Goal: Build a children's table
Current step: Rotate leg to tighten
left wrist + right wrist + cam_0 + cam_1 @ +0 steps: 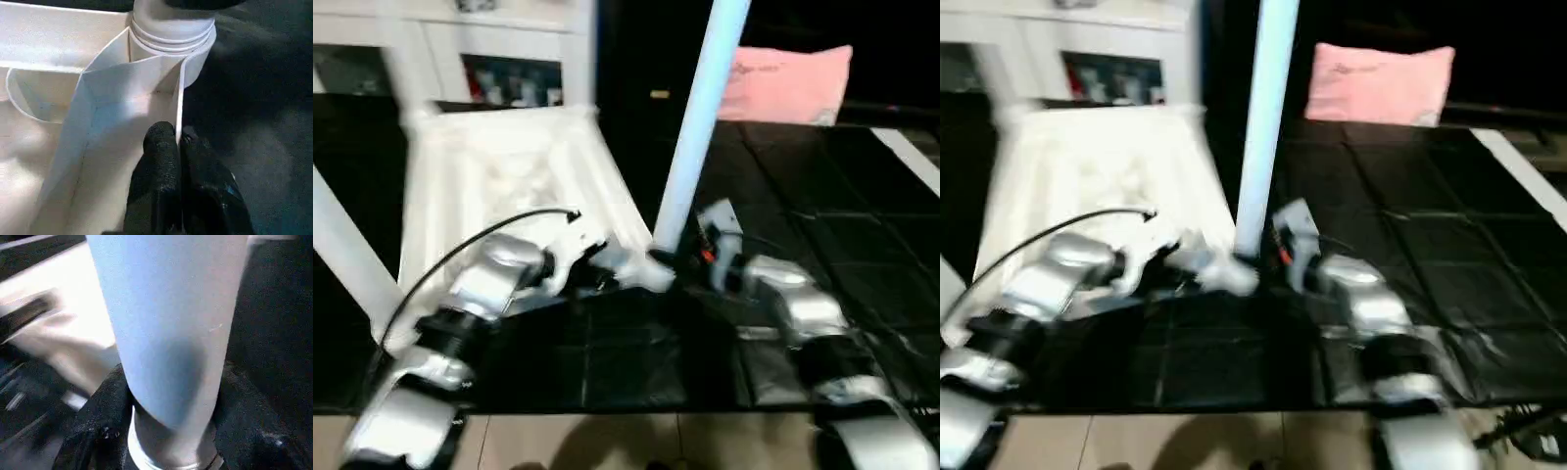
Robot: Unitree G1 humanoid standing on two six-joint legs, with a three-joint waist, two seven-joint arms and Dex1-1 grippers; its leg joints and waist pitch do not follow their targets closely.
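Note:
The white tabletop [499, 176] lies underside up on a black mat. A long white leg [700, 117] stands upright in the corner socket [171, 34] nearest me. In the right wrist view my right gripper [171, 440] grips this leg's base, one black finger [98, 426] on each side. My left gripper [177, 142] is shut on the tabletop's thin rim wall [178, 98], just beside that socket. Three more legs rise from the tabletop, one at the near left [342, 245] and one at each far corner [406, 59].
A pink pillow [788, 83] lies at the back right on the black mat [803, 186]. A white glass-door cabinet [509, 59] stands behind the tabletop. Light floor tiles [607, 441] border the mat's near edge.

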